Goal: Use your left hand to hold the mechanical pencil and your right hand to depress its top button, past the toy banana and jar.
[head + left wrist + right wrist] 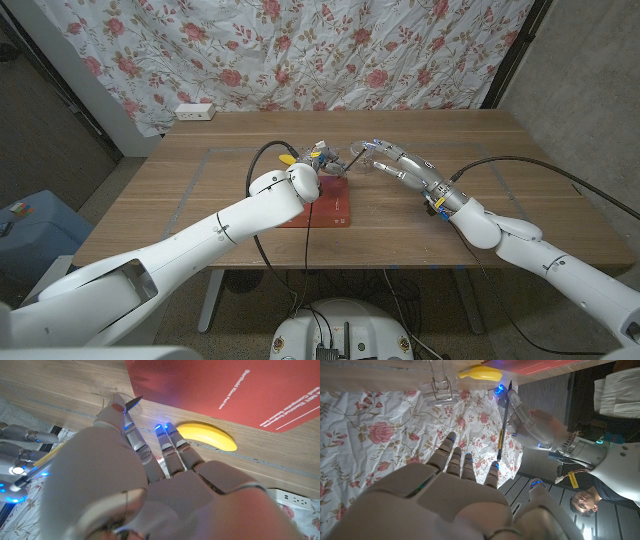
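Observation:
My left hand (313, 163) grips the mechanical pencil (502, 427), a thin yellow and black stick, and holds it above the table past the red book. The pencil's free end points toward my right hand (400, 168). That hand's fingers (451, 455) are stretched out and apart, with the tips close to the pencil's top end; I cannot tell if they touch it. The yellow toy banana (207, 436) lies on the wood beside the book, just under my left hand (150, 475). A clear glass jar (438, 385) with a wire clasp stands near the banana (480, 372).
A red book (328, 208) lies at the table's middle, under my left wrist. A flowered cloth (300, 50) hangs behind the table, with a white power strip (195, 112) at its foot. A person (585, 502) is at the edge of the right wrist view.

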Available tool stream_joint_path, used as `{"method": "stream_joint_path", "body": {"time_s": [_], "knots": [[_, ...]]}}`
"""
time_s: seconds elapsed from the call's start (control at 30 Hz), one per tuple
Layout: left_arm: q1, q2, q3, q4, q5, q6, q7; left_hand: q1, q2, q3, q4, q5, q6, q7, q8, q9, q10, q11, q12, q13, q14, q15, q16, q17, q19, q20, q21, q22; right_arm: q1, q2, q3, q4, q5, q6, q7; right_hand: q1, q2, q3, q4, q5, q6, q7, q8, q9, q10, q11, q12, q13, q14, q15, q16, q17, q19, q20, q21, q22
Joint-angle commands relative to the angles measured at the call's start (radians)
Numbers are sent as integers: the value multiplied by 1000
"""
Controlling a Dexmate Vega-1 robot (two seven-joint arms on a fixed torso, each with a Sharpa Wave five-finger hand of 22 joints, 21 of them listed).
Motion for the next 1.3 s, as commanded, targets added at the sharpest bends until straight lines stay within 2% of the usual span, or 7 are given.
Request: {"method": "stream_joint_path", "body": {"time_s": [0.03, 1.3], "knots": [[5, 0, -2, -5, 0, 8, 3, 2, 7, 1, 1, 7, 4, 5, -1, 0, 8, -6, 10, 5, 12, -168, 1, 4, 1, -72, 0, 4, -10, 0, 4, -6, -11, -4, -28, 5, 35, 0, 4, 9, -6, 1, 0, 3, 6, -2, 9, 2, 2, 1, 7, 2, 3, -7, 1, 0], [11, 0, -1, -14, -1, 12, 11, 3, 8, -1, 1, 7, 5, 7, -3, -2, 7, -6, 10, 5, 12, -169, 1, 4, 1, -72, 1, 4, -24, -13, 5, -31, -24, -16, -30, 10, 33, 2, 12, 12, -11, 1, 1, 3, 5, -4, 7, 2, 3, 1, 7, 2, 3, -6, 0, 0]]}}
